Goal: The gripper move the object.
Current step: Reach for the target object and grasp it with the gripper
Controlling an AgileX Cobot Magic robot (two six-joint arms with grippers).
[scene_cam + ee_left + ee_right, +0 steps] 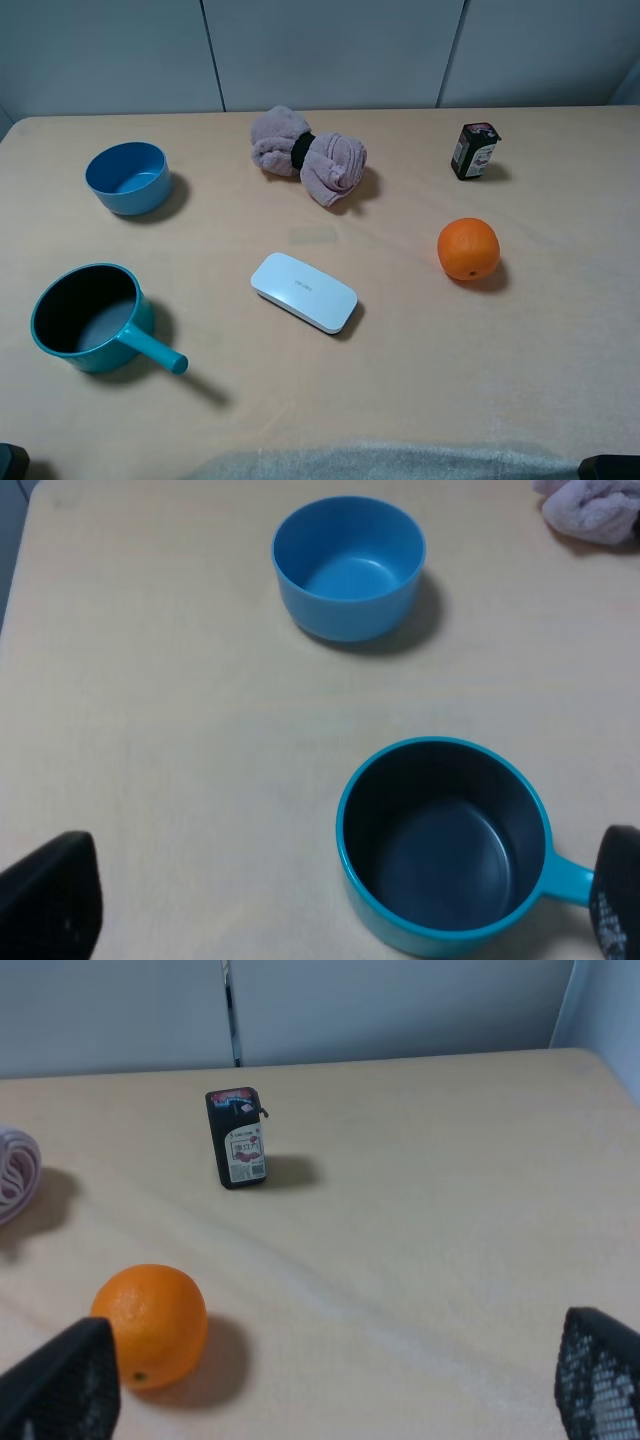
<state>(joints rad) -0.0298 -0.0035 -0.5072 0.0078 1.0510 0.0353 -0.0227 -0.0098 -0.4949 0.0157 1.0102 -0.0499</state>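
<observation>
At far left, a teal saucepan (85, 320) with a dark inside, handle aimed rightward and toward the near edge. Behind it and well apart, an empty blue bowl (127, 177). Hovering on the near side of both, the left gripper (335, 895), fingers (50, 900) spread wide and clutching nothing, probably just parked clear of the work. Toward the middle, a pink cloth (308, 155) cinched by a dark band at the back, and a white oval case (303, 292) lying flat nearer the front. Further right, a small dark box (474, 150) standing upright near the far edge. In front of the box and apart from it, the orange (468, 248), resting free on the table (560, 360) and touched by nothing. Over the near right corner, the right gripper (330, 1385), likewise splayed and empty, set back on the near side of the fruit. Likely the arm for the job, being the closer, with the reach not yet begun. Round and apt to roll, so best closed on squarely across the widest part.
</observation>
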